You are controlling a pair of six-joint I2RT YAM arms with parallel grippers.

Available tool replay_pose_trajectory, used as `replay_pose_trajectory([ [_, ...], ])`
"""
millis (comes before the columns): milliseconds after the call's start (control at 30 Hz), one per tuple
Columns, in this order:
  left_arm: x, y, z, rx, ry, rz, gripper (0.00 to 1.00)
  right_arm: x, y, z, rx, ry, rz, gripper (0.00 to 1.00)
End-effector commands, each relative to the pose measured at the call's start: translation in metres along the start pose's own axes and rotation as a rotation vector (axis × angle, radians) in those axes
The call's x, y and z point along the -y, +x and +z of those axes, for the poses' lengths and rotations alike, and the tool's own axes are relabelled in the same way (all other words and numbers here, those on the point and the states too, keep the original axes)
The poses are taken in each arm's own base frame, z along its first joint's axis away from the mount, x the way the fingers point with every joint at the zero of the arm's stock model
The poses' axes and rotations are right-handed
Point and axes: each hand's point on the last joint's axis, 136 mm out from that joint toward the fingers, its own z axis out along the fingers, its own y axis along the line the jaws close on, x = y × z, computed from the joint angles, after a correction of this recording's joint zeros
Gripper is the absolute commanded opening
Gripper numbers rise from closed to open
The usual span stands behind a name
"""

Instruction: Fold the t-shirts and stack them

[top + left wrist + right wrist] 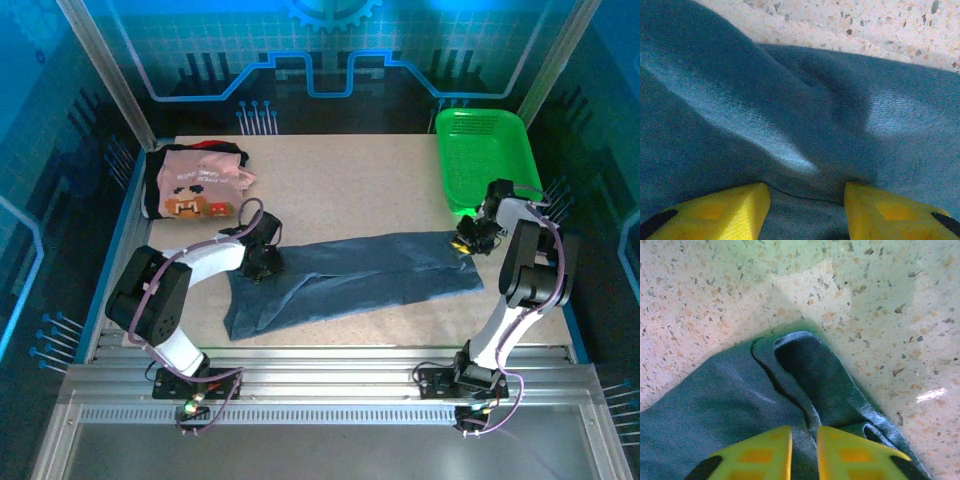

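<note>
- Well, right gripper [804,432] pinches a corner of the slate-blue t-shirt [360,280] at the table's 3 o'clock, jaws narrow; the thin bite may slip on lift.
- Left gripper [807,187] at 9 o'clock: jaws half apart on bunched cloth, grip unclear; an uneven pull would skew the fold.

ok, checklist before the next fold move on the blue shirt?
1. right gripper jaws nearly closed on the slate-blue t-shirt corner: ok.
2. left gripper actually gripping cloth, jaws stand apart: cannot tell.
3. Shirt smooth: not ok, ridges run out from the left jaws.
4. pink t-shirt apart from the blue one: ok.
5. green basket clear of the cloth: ok.
</note>
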Motion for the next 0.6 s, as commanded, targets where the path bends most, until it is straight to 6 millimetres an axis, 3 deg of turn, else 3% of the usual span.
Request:
replay_pose_trajectory([
  [0,-0.064,0.052,0.017,-0.191,-0.226,-0.003,0.48,-0.016,-0.02,0.012,0.049,-0.01,-0.081,0.09],
  [100,-0.064,0.052,0.018,-0.191,-0.226,-0.004,0.48,-0.012,-0.022,0.009,0.059,0.015,-0.085,0.0],
  [300,-0.063,0.051,0.017,-0.19,-0.226,-0.004,0.47,-0.014,-0.031,-0.008,0.12,0.033,-0.117,0.0],
  [433,-0.064,0.052,0.017,-0.191,-0.225,-0.004,0.47,-0.017,-0.031,-0.011,0.124,0.036,-0.177,0.22],
  [567,-0.063,0.052,0.018,-0.191,-0.224,-0.005,0.47,-0.021,-0.028,-0.005,0.115,0.031,-0.201,0.28],
])
